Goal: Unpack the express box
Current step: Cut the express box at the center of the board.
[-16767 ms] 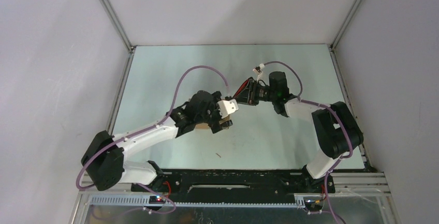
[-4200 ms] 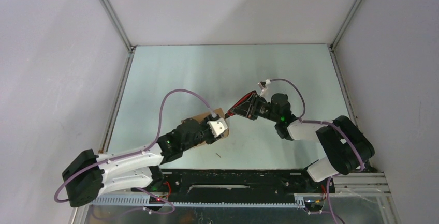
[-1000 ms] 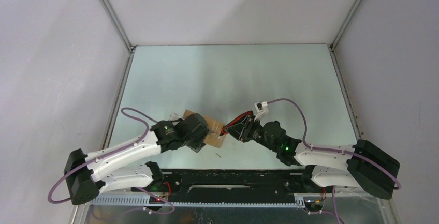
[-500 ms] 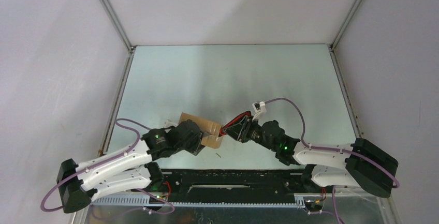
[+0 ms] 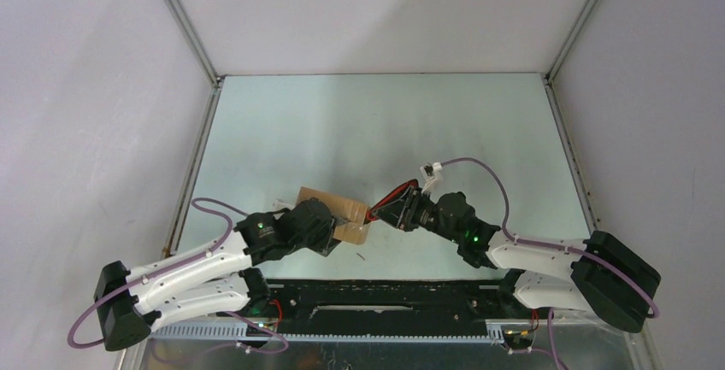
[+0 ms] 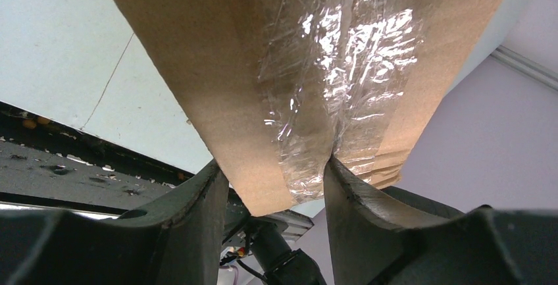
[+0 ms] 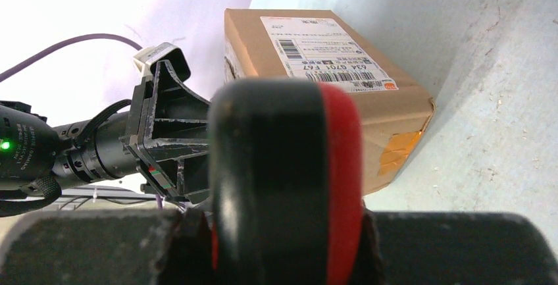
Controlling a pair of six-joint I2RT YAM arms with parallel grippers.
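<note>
The express box point(image 5: 342, 210) is a small brown carton lying on the table near the front, left of centre. My left gripper point(image 5: 329, 235) is shut on its near end; in the left wrist view the fingers point(image 6: 197, 212) pinch the taped cardboard point(image 6: 309, 87). In the right wrist view the box point(image 7: 309, 68) shows its white label on top. My right gripper point(image 5: 385, 214) is shut on the red-and-black utility knife point(image 7: 283, 180), whose tip is at the box's right end.
The pale green table point(image 5: 385, 122) is walled by grey panels with metal rails point(image 5: 184, 28). The black base rail point(image 5: 385, 289) runs along the near edge. A small dark speck point(image 5: 363, 257) lies just in front of the box.
Both arms have come toward the near edge over the sequence, the box with them. In the last half second the right gripper shifted slightly back; the left arm stayed.
</note>
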